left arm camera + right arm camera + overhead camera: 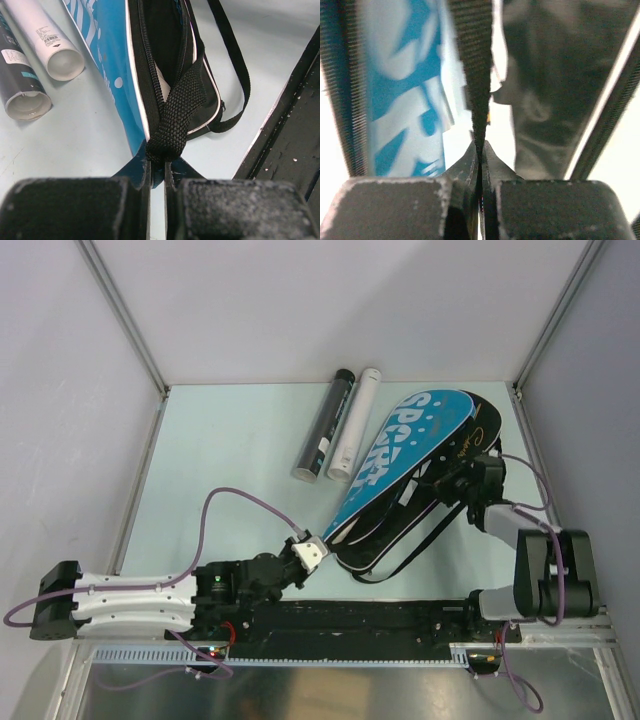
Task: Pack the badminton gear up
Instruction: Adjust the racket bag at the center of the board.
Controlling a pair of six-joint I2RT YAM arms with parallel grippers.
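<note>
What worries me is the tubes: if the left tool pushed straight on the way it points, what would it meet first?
The left tool is shut on the strap loop; beyond it comes the bag, zipper open. The white tube and black tube lie left of that line, probably missed.

We log the bag point(420, 455) as smooth cloth: the blue printed face has a slight sheen, the black side is duller. The loop point(175, 110) and strap point(475, 60) are coarse woven black webbing, matt. The zip point(146, 60) has fine black teeth. The black tube point(17, 75) is slightly glossy and the white tube point(47, 40) matt; the end caps look plastic. The table point(230, 470) is pale, smooth and matt. The left gripper point(157, 172) pads point(70, 205) are black, grainy and dull.
</note>
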